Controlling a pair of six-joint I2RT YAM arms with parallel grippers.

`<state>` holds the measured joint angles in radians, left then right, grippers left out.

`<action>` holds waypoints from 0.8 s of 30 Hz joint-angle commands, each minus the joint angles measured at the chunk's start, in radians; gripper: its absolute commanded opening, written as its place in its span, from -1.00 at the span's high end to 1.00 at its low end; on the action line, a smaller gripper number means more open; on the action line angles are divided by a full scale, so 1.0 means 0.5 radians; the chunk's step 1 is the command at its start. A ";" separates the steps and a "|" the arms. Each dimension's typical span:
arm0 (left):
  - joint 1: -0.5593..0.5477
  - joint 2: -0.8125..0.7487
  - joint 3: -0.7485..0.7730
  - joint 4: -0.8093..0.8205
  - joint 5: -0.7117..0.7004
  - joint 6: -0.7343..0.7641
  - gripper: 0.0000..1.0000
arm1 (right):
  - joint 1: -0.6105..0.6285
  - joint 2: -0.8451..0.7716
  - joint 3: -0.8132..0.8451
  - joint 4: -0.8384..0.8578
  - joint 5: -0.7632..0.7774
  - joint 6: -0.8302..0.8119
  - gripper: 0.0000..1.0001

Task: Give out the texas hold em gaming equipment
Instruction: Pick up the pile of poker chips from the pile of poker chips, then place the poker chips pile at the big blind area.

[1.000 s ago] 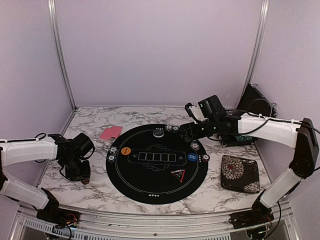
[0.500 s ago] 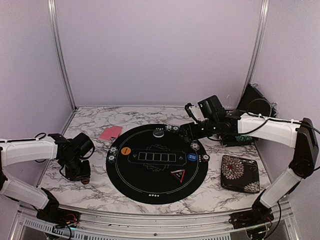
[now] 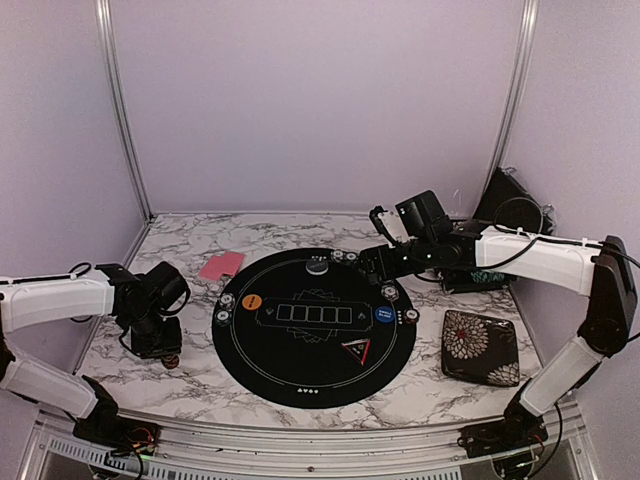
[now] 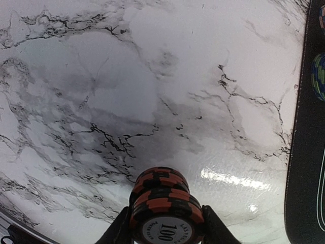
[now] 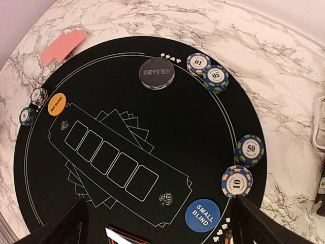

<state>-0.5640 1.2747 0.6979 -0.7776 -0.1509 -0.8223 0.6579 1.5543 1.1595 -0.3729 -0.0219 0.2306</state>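
My left gripper [image 4: 166, 230] is shut on a stack of orange-and-black poker chips [image 4: 163, 201], held low over the marble left of the mat; from above it is the left gripper [image 3: 157, 345]. My right gripper [image 5: 157, 231] hangs open above the mat's far right, and from above it is the right gripper [image 3: 372, 263]. On the mat lie the orange button [image 5: 57, 103], the blue button [image 5: 202, 216], a grey dealer disc [image 5: 157, 72] and chip stacks [image 5: 198, 62] [image 5: 249, 150] [image 5: 38, 95]. The pink cards [image 5: 62, 47] lie off the mat. The triangle marker [image 3: 358, 351] is on the mat's near right.
The round black mat [image 3: 300, 375] fills the table's middle. A black floral case [image 3: 480, 346] lies to its right. A dark bag with cables [image 3: 510, 205] sits at the back right corner. Purple walls close three sides.
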 commanded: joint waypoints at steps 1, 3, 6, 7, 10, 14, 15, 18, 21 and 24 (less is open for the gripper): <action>-0.008 0.004 0.101 -0.084 -0.025 0.034 0.14 | -0.006 0.025 0.025 0.054 -0.012 -0.012 -0.88; -0.012 0.015 0.121 -0.089 -0.023 0.035 0.14 | -0.008 0.024 0.025 0.055 -0.009 -0.010 -0.88; -0.026 0.042 0.151 -0.089 -0.020 0.040 0.14 | -0.009 0.022 0.018 0.055 -0.008 -0.010 -0.88; -0.032 0.052 0.162 -0.089 -0.020 0.038 0.14 | -0.009 0.022 0.016 0.056 -0.007 -0.010 -0.88; -0.051 0.088 0.201 -0.086 -0.020 0.035 0.14 | -0.009 0.016 0.010 0.057 -0.005 -0.010 -0.88; -0.078 0.154 0.279 -0.084 -0.029 0.035 0.14 | -0.012 0.009 0.009 0.053 -0.004 -0.012 -0.88; -0.084 0.175 0.298 -0.083 -0.032 0.041 0.14 | -0.014 0.006 0.007 0.053 -0.005 -0.010 -0.88; -0.103 0.245 0.359 -0.070 -0.033 0.053 0.14 | -0.018 -0.002 -0.001 0.054 -0.003 -0.010 -0.88; -0.124 0.312 0.417 -0.046 -0.027 0.058 0.14 | -0.023 -0.012 -0.010 0.052 -0.002 -0.010 -0.88; -0.143 0.376 0.464 -0.002 -0.003 0.063 0.14 | -0.029 -0.027 -0.024 0.052 0.003 -0.010 -0.88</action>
<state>-0.6231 1.4300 0.8886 -0.7853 -0.1505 -0.8009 0.6537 1.5543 1.1519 -0.3714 -0.0216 0.2306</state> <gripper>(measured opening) 0.432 0.938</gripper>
